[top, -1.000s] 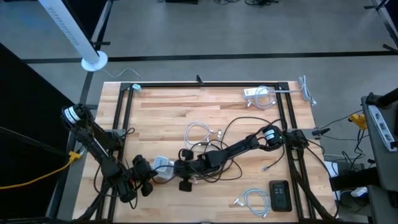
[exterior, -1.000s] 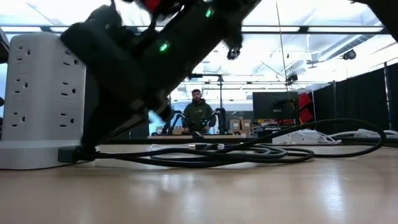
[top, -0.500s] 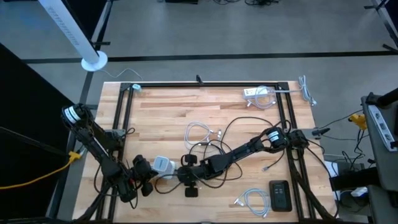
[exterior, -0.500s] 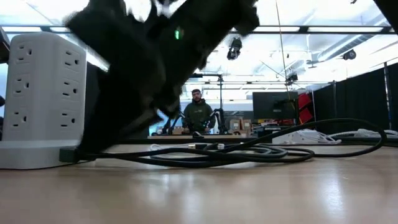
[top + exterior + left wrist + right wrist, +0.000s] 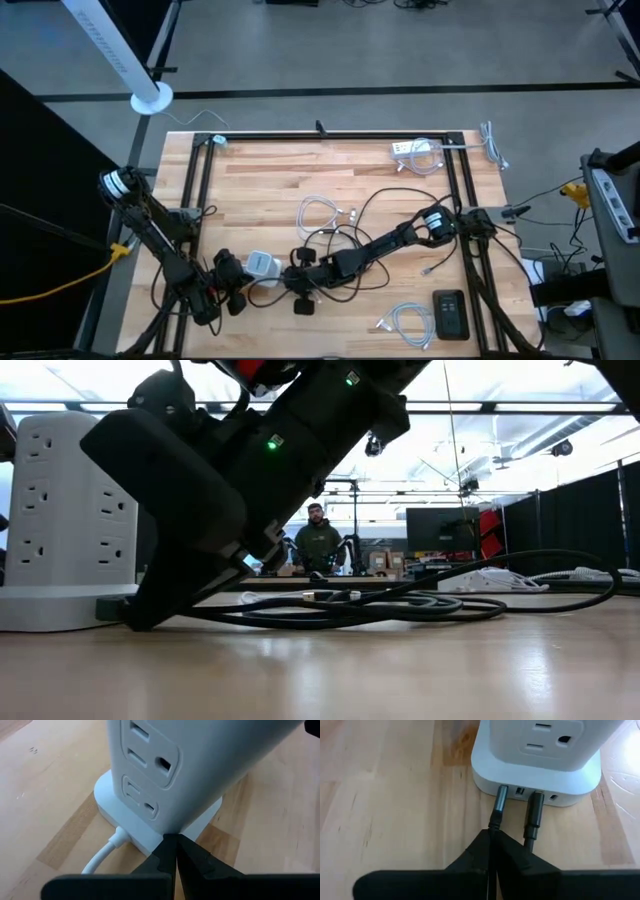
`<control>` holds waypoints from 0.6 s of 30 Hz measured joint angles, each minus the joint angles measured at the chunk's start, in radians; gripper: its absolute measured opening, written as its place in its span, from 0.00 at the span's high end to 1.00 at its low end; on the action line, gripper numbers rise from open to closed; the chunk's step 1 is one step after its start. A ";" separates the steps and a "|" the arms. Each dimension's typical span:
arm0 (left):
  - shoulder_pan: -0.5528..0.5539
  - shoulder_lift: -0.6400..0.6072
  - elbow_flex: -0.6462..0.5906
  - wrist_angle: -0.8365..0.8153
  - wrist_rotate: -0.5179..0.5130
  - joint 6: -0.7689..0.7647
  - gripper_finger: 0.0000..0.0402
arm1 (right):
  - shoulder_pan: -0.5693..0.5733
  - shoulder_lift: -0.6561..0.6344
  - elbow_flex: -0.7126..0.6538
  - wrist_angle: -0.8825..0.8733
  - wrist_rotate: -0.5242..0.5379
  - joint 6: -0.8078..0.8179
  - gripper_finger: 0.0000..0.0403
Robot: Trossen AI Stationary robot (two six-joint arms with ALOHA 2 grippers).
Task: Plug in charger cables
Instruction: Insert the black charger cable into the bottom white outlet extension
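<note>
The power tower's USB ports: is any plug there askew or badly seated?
Nothing stands out. In the right wrist view two dark plugs sit straight in the ports at the white power tower's base, side by side. The right gripper, shut, is just behind one plug's cable.

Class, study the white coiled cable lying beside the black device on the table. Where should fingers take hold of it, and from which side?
Probably at the short straight end sticking out of the white coiled cable, on the side away from the black device, coming straight down: it lies flat, and the loose loops would likely slip.
</note>
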 joint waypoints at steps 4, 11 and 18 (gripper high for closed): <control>0.004 0.002 0.000 0.010 0.001 0.004 1.00 | -0.008 0.001 -0.002 0.018 -0.007 0.000 0.99; 0.006 0.006 0.000 0.025 0.006 0.008 1.00 | -0.011 -0.003 -0.002 0.003 0.000 -0.038 0.96; 0.008 -0.019 0.000 0.029 0.020 0.009 1.00 | -0.019 -0.077 0.002 -0.166 -0.075 -0.070 0.69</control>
